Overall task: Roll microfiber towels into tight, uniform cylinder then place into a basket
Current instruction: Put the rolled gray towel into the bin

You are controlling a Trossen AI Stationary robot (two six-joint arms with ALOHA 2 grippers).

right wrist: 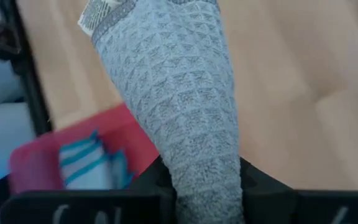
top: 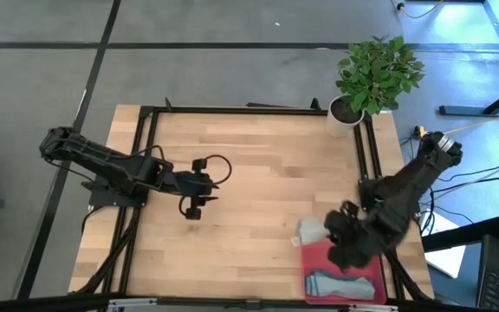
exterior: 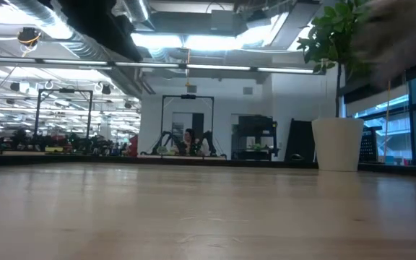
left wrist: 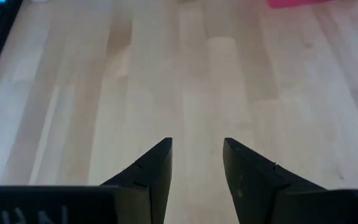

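The right gripper (right wrist: 207,186) is clamped on a rolled grey towel (right wrist: 179,93), which hangs past its fingers just above the pink basket (top: 319,258); a blue towel (top: 343,283) already lies in the basket; the left gripper (left wrist: 197,163) hovers with fingers apart and empty over the table (top: 267,165), well apart from both. The grey towel looks soft, light and waffle-textured, so probably not slippery; being limp, the roll would likely loosen if pinched at one end; a hold across its middle, squeezing all the layers, seems the safest; nothing fragile here.
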